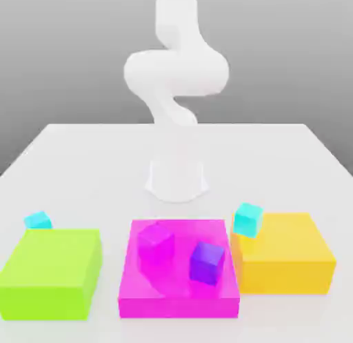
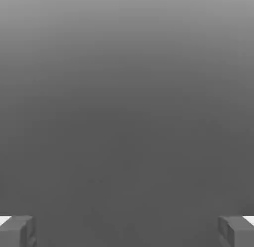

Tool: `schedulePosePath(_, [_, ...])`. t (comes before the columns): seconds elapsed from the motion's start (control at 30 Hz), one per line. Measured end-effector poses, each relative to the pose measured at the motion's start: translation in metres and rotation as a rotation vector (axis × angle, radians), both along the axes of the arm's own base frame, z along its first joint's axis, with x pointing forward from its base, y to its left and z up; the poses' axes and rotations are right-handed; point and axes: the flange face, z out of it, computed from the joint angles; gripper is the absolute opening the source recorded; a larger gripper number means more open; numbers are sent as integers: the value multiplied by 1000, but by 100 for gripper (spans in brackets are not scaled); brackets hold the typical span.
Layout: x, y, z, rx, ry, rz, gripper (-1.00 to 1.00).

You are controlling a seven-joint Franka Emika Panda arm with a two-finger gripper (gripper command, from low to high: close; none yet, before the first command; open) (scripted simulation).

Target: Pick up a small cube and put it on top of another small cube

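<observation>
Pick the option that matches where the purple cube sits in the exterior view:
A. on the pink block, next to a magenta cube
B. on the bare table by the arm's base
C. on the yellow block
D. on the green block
A: the purple cube rests on the pink block, toward the exterior view's right of the magenta cube; the green block and yellow block flank it.

arm [image 1: 176, 72]: upper part cut off by the top edge
small cube [image 1: 38, 220]: lower part hidden behind the green block [image 1: 52, 269]
</observation>
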Motion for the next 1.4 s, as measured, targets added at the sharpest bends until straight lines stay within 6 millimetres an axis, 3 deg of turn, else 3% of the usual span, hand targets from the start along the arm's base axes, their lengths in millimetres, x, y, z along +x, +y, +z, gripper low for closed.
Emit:
schedulePosePath(0.1, [27, -50, -60, 160, 86, -206, 0])
schedulePosePath(0.2, [40, -99, -123, 303, 164, -425, 0])
schedulePosePath(0.3, [39, -144, -184, 428, 231, -647, 0])
schedulePosePath(0.4, [26, -185, -244, 537, 288, -879, 0])
schedulePosePath(0.5, [2, -220, -303, 631, 335, -1122, 0])
schedulePosePath(0.63, [-46, -258, -375, 731, 380, -1460, 0])
schedulePosePath(0.7, [-82, -278, -408, 774, 386, -1653, 0])
schedulePosePath(0.83, [-155, -298, -464, 824, 384, -2023, 0])
schedulePosePath(0.9, [-165, -297, -481, 819, 383, -2090, 0])
schedulePosePath(1.2, [-168, -297, -536, 814, 383, -2110, 0])
schedulePosePath(1.23, [-168, -295, -543, 816, 386, -2111, -100])
schedulePosePath(1.4, [-168, -296, -543, 816, 383, -2111, -100])
